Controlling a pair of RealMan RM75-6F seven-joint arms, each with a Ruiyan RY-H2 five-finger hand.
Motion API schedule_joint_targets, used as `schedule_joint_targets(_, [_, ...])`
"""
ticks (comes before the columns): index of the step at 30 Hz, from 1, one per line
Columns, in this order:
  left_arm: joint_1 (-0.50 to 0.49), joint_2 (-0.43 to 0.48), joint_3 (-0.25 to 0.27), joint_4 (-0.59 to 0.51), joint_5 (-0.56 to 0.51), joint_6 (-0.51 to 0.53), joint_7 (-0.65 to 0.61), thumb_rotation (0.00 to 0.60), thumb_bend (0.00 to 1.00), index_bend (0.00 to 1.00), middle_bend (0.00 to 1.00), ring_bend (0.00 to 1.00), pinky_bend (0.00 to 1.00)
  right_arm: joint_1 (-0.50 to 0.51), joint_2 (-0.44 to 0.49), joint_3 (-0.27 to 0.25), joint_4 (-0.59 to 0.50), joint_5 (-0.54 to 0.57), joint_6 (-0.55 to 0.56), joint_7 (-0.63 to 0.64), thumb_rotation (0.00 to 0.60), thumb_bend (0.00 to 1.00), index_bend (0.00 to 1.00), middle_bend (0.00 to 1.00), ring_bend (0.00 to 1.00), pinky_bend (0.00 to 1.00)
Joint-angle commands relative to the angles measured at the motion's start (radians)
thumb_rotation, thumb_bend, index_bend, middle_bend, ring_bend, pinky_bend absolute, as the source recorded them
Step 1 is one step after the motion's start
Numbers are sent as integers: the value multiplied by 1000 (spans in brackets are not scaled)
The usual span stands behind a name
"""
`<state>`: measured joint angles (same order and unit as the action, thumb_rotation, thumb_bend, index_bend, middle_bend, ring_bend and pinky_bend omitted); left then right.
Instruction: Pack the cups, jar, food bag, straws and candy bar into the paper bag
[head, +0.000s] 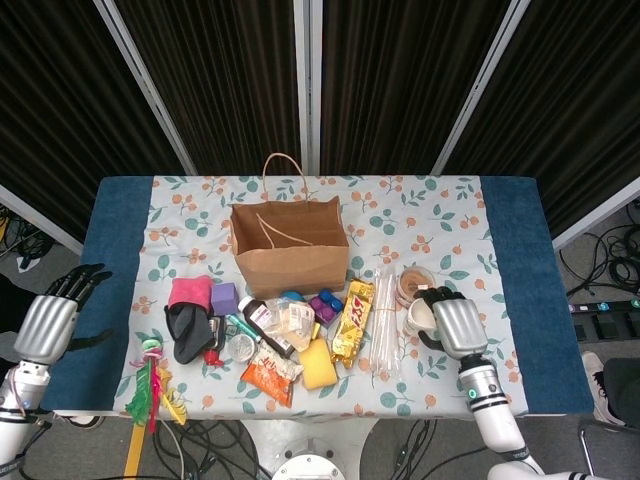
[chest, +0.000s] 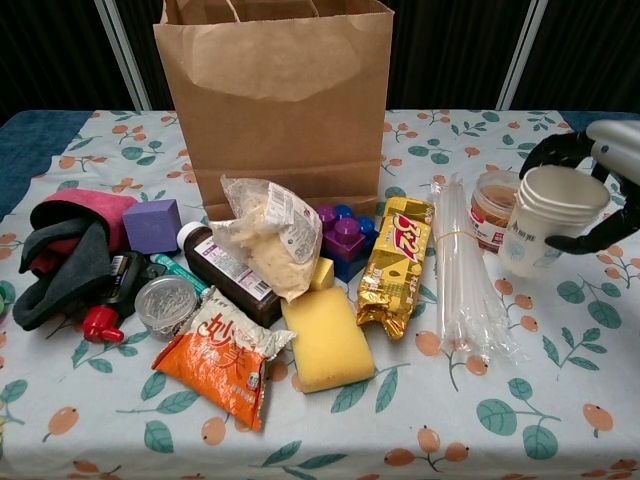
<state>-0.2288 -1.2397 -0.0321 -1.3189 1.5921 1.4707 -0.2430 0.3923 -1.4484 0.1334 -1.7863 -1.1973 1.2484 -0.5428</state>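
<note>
- Your right hand (chest: 590, 190) has its black fingers (chest: 545, 152) curled round the stack of paper cups (chest: 545, 218) near the table's right edge; thumb and fingers wrap the rim from opposite sides, and the stack leans away from the jar.
- The jar (chest: 497, 207) stands just beside the cups on their left, touching or nearly so; you cannot tell which.
- The bundle of clear straws (chest: 462, 268) lies left of the jar, running front to back.
- The gold candy bar (chest: 396, 264) lies beside the straws, near the table's middle.
- The clear food bag (chest: 268, 236) rests on a brown bottle (chest: 228, 272), just in front of the paper bag (chest: 277, 100).
- The paper bag stands upright and open toward the table's back edge, at its middle.
- Your left hand (head: 52, 318) hangs off the table's left edge, fingers apart, holding nothing.
</note>
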Motion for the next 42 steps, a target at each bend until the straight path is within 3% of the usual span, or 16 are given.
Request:
schedule_joint_targets(1, [1,3,1,-4,2,4,-2,600,127,231,239,155,251,6,74,55,-123,-59,67,-28,600,211,401,371,251,380])
schedule_joint_targets(8, [1,6,3,-3,4,4,-13,600,127,231,238,155,251,113,155,262,-302,-49,112,-142,600,212,401,372,251,380])
schedule_joint_targets(11, [-1,4,1,7,-1,-1,-23,600,127,231,239,155,251,199,137,351,-309,-2,100,-189,600,212,401,372,251,380])
schedule_joint_targets(15, [-8,1,-5,25,-8,-12,-35,600,128,231,238,155,251,315,71,408,-244,63,62,-220,600,211,401,372,251,380])
schedule_joint_targets(23, [-15,-7,-7,57,-19,-28,-48,600,128,231,238,155,251,503,-114,400,15,97,3,-198,600,180,400,366,249,378])
schedule_joint_targets(27, [-13,-10,-3,65,-19,-28,-51,600,128,231,238,155,251,538,-148,390,59,167,-48,-160,600,57,284,287,164,306])
schedule_joint_targets(31, [-13,-12,-4,71,-22,-29,-55,600,127,231,238,155,251,548,-131,376,58,193,-86,-128,600,0,92,133,16,148])
schedule_joint_targets(33, [-14,-13,-4,73,-21,-29,-57,600,127,230,238,155,251,543,-112,376,41,189,-85,-106,600,0,19,64,0,84])
schedule_joint_targets(39, [-19,-17,-2,70,-12,-26,-59,600,128,231,238,155,251,482,-32,372,-38,128,11,-73,600,0,0,22,0,53])
schedule_joint_targets(42, [-18,-18,0,64,-10,-24,-59,600,128,231,239,155,251,402,47,325,-112,142,56,-91,600,0,0,26,0,53])
